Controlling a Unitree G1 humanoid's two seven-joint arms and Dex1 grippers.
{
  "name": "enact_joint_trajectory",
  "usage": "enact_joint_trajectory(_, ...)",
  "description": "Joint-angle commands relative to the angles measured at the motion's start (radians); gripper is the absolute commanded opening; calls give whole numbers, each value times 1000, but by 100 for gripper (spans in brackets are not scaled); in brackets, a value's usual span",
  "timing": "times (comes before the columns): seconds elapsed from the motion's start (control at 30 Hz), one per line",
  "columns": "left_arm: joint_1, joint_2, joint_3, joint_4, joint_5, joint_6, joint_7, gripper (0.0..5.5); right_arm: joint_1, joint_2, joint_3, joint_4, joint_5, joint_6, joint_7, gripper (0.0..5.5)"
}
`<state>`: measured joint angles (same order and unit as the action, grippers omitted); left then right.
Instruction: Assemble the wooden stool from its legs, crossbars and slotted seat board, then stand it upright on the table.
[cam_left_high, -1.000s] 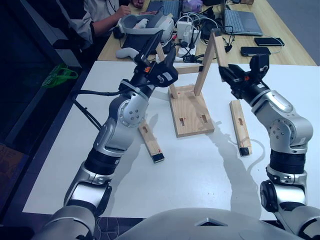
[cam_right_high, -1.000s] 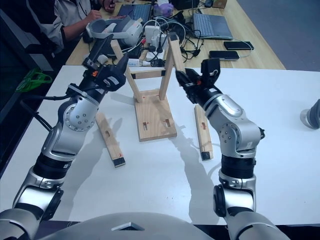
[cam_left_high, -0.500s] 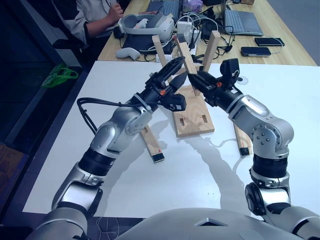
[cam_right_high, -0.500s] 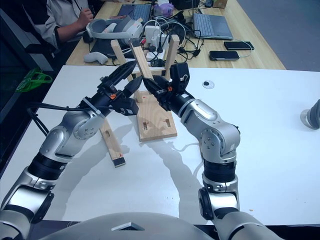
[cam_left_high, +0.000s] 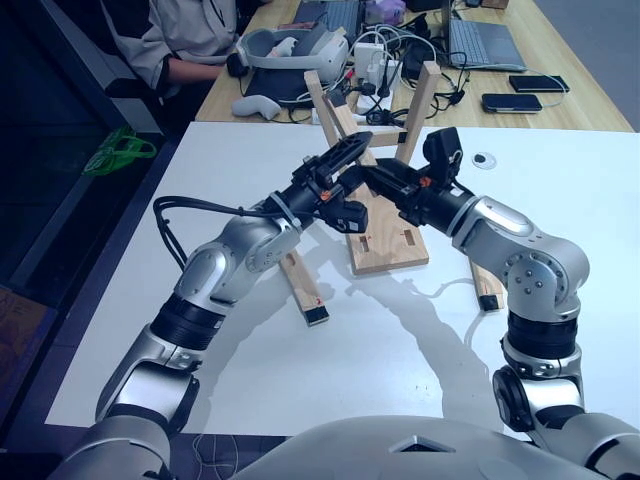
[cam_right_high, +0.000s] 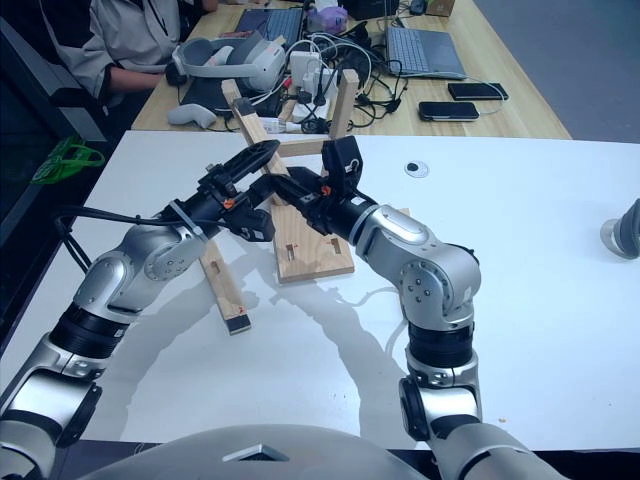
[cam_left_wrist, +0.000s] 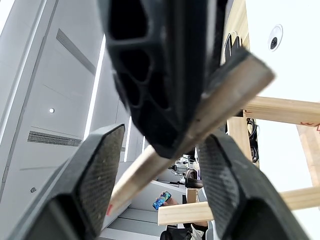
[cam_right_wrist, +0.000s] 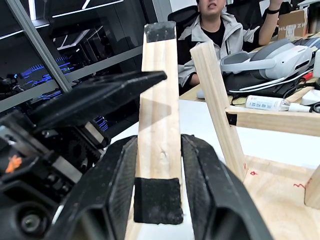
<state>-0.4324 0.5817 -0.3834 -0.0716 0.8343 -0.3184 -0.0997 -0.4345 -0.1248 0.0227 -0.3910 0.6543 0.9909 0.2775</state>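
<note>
Right gripper (cam_right_wrist: 159, 150) clamped on held leg (cam_right_wrist: 157, 90) partway along, above seat board (cam_left_high: 385, 240), which lies on table (cam_left_high: 400, 340). Left gripper (cam_left_wrist: 160, 170) partly open, straddling same leg, pads apart from wood. We judge leg light, stiff, smooth: grip flat faces near middle, firmly, or it pivots. Standing legs (cam_left_high: 420, 100) upright on board.
</note>
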Motion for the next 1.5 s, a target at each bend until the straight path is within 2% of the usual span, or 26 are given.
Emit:
enact_joint_trajectory(0.03, 0, 3, 4, 13, 3, -17, -21, 253, 1, -1, 3, -5, 15, 28, -4, 130)
enact_joint_trajectory(0.07, 0, 2, 3, 14, 1, -21, -22, 253, 2, 1, 2, -4, 15, 30, -5, 130)
enact_joint_trajectory(0.47, -3, -6, -3, 25, -1, -46, -46, 92, 4, 0, 4, 2, 22, 49, -8, 130)
enact_joint_trajectory(0.7, 7, -8, -3, 25, -12, -59, -67, 79, 1, -3, 5, 9, 6, 63, -21, 130)
enact_joint_trajectory(0.73, 6, -7, -3, 27, -15, -63, -70, 78, -2, -6, 8, 12, -2, 56, -21, 166)
enact_joint_trajectory(0.83, 4, -4, -6, 30, -17, -75, -78, 46, -6, -9, 12, 17, -10, 46, -18, 215)
enact_joint_trajectory(1.33, 19, 20, -9, 66, -34, -116, -121, 43, -1, -33, 42, 15, -12, 69, 23, 446)
enact_joint_trajectory(1.5, 21, 13, -2, 70, -39, -108, -121, 42, 1, -75, 36, -16, 51, 91, 117, 514)
